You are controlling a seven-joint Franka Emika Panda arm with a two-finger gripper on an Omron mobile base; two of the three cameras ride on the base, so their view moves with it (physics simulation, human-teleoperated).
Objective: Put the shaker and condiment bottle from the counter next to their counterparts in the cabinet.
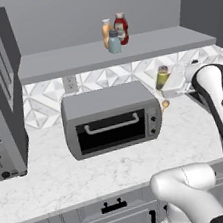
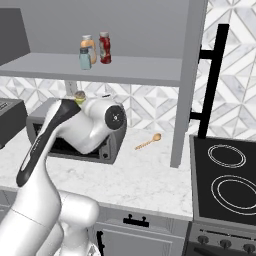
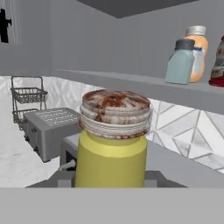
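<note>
1. The claw [image 3: 111, 186] is closed on the yellow shaker [image 3: 112, 144], held upright and lifted off the counter [image 1: 67, 175], right of the toaster oven [image 1: 112, 119], just below the shelf [image 1: 100, 54].
2. The red bottle [image 1: 121, 28] already stands on the shelf beside the orange bottle [image 1: 106, 32] and teal shaker [image 1: 114, 42].
3. Judged, keeping the shaker upright suits setting it next to the teal one.

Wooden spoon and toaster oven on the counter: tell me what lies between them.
Nothing: in the right base view, bare marble counter separates the wooden spoon from the toaster oven.
</note>
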